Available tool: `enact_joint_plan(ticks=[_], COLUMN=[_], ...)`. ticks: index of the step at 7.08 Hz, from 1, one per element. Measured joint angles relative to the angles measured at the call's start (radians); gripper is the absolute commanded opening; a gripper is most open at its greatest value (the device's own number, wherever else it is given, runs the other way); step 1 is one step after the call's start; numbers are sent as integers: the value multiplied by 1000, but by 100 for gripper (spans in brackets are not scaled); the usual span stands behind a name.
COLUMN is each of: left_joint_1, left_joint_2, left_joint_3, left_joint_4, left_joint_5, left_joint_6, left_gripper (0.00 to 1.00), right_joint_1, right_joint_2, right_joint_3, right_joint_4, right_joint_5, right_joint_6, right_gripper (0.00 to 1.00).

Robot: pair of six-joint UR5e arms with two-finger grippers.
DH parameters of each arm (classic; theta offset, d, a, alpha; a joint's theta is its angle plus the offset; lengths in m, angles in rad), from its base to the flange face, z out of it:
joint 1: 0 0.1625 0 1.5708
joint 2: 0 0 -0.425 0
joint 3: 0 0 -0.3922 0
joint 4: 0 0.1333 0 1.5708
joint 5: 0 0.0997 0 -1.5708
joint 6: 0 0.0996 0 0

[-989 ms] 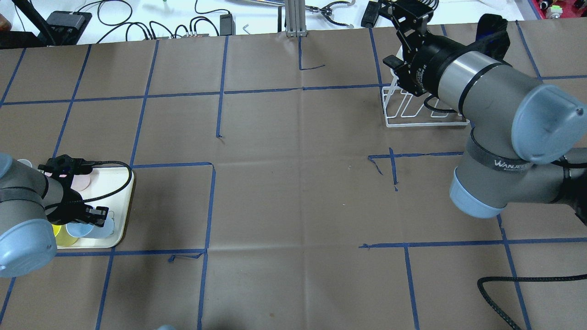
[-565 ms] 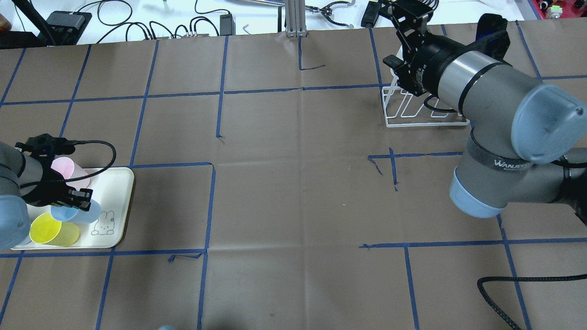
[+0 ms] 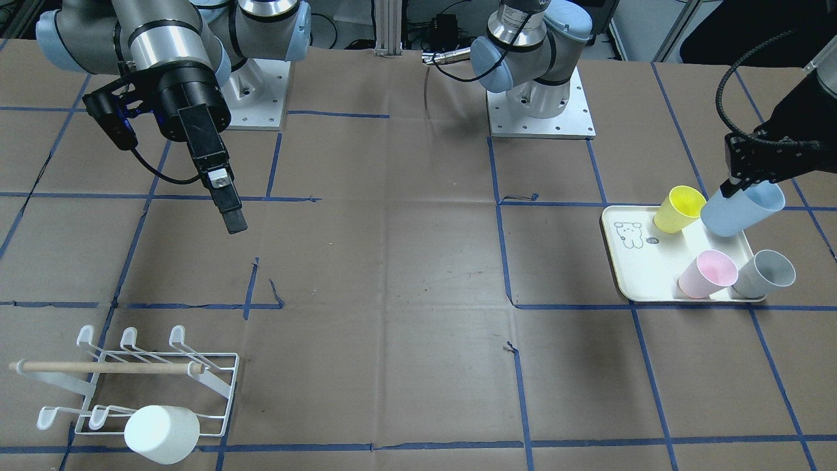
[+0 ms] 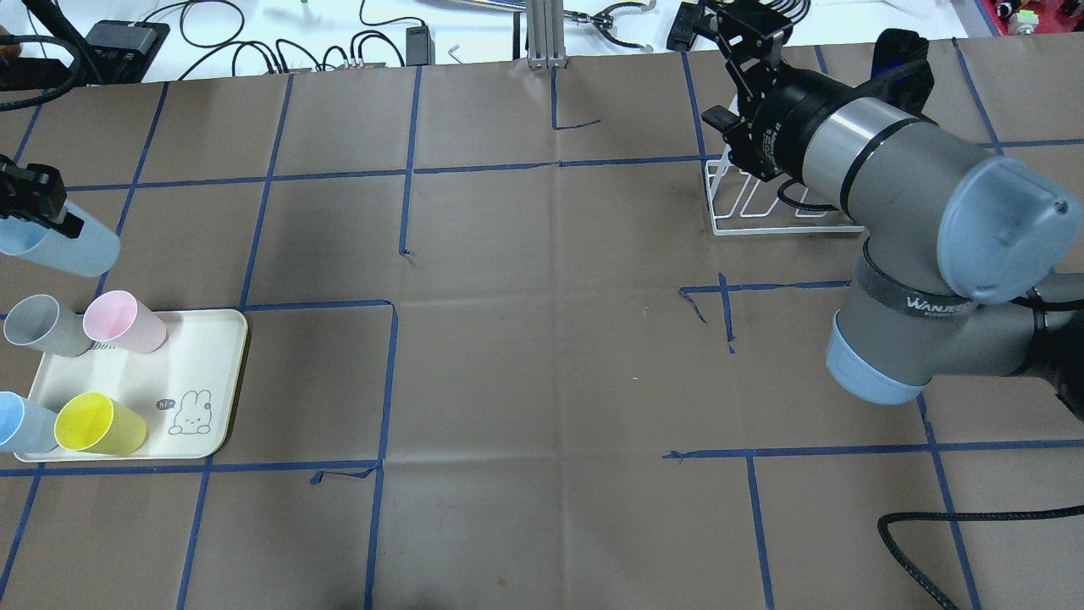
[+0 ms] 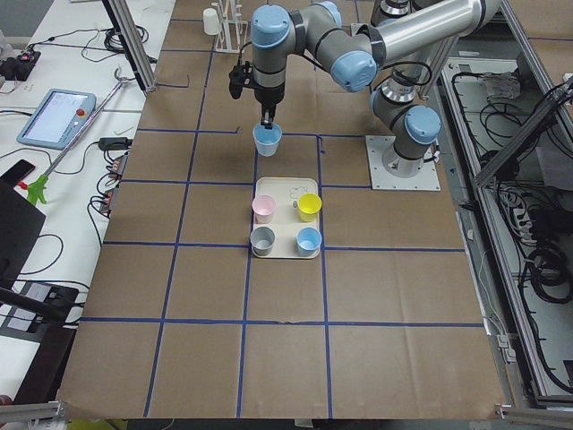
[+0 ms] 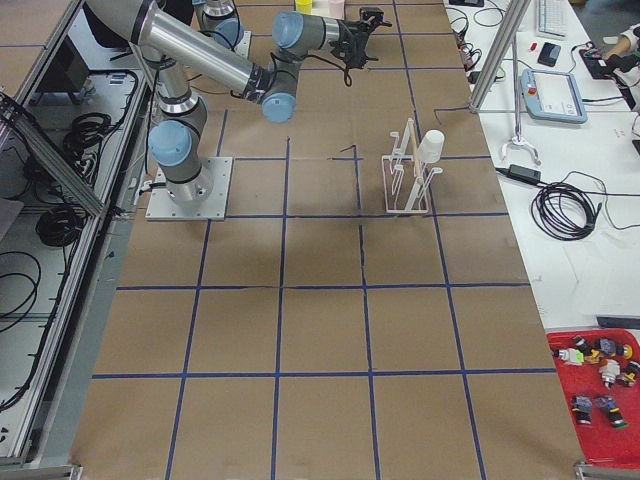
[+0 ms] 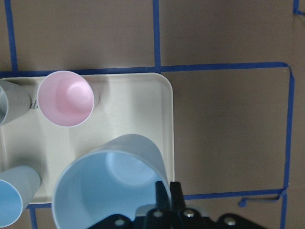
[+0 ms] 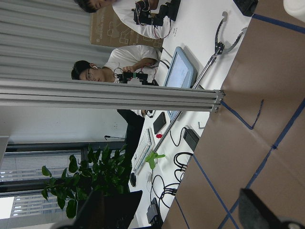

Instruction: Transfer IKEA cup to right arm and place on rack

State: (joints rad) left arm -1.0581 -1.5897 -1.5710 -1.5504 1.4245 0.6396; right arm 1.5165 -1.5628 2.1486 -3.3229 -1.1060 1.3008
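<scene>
On your right arm (image 4: 889,161) a black strap (image 4: 927,302) is showing white lettering that begins "WAN"; the remaining letters are blurring together. The cream tray (image 4: 207,364) is carrying a small animal drawing with a tiny bubble beside it that seems to read "hi". White print on the right wrist is too small to read.

Your left tool (image 7: 167,193) is pinching the wall of the light blue cup (image 7: 107,183) at its rim, one finger inside and one outside. The cup is hanging in the air, mouth up and tilted, over the tray's corner and clear of the other cups. Your right tool (image 3: 232,219) is hovering over the counter (image 4: 542,356) with its fingers spread and nothing between them, well apart from the rack (image 3: 157,366).

The yellow cup (image 3: 680,208), pink cup (image 3: 706,273) and grey cup (image 3: 762,273) are standing on the tray. A second blue cup (image 4: 19,422) is being cut off by the overhead view's edge, and from the front the held cup is covering it. A white cup (image 3: 162,434) is sitting on a rack prong. In the overhead view your right arm is hiding half the rack, and your left arm is almost wholly out of frame. The right wrist view is showing two blurred fingertips.
</scene>
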Motion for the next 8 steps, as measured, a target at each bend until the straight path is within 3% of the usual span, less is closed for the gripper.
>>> enact_joint_plan(ticks=[2,4,6,8], left_joint_1=[-19,-61,-137,-211], left_joint_2=[-48,-103,-170,-211], left_joint_3=[19,-1,-22,-88], left_joint_4=[111,336,589,822], left_joint_5=[-268,-560,-723,-824], left_joint_6=[29,38,38,44], left_gripper=[0,0,0,1], right_joint_1=[5,15,18,19], right_joint_2=[3,3,4,5], right_joint_3=[0,0,-1,-1], right_joint_4=[-1,-1,-1,-2], right_joint_5=[0,0,0,0], right_joint_6=[0,0,0,0], right_gripper=[100,100,100,100])
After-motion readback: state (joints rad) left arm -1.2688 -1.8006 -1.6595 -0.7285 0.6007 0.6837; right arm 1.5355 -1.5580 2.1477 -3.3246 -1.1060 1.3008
